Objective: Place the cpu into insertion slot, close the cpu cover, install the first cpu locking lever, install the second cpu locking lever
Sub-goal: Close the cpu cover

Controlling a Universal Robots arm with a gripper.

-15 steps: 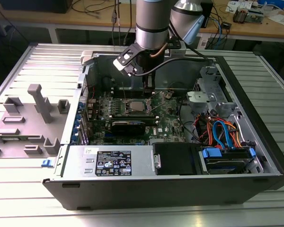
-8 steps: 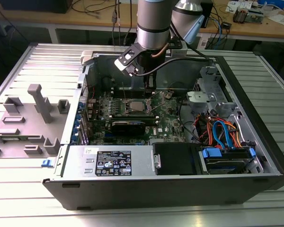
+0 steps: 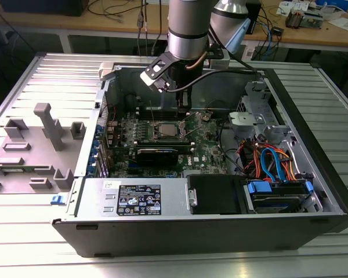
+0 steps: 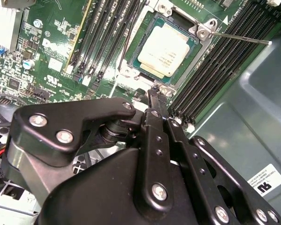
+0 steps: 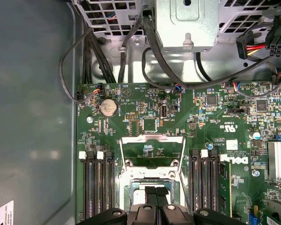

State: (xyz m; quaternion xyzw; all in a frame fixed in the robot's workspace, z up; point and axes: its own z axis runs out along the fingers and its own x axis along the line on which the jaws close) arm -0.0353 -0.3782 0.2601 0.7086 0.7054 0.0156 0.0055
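Note:
The cpu (image 4: 165, 49), a silver-topped square chip, lies flat in the insertion slot (image 4: 131, 58) on the green motherboard; in the exterior view the cpu (image 3: 165, 130) sits mid-board. The cpu cover (image 5: 152, 151), a thin metal frame, stands swung open beyond the socket, with the board showing through its opening. A thin lever rod (image 4: 239, 37) sticks out from one socket corner, unlatched. My gripper (image 4: 154, 96) hovers at the socket's edge beside the chip, its slim black fingers (image 5: 150, 193) shut together with nothing between them. In the exterior view the gripper (image 3: 184, 110) hangs just above the board.
Long black memory slots (image 4: 215, 61) flank the socket on both sides. The case wall (image 4: 253, 122) is close by. Black cables (image 5: 154, 56) and a metal bracket lie beyond the board. A power supply (image 3: 136, 197), a drive with blue and orange cables (image 3: 272, 165) and a grey fixture (image 3: 40, 145) are nearby.

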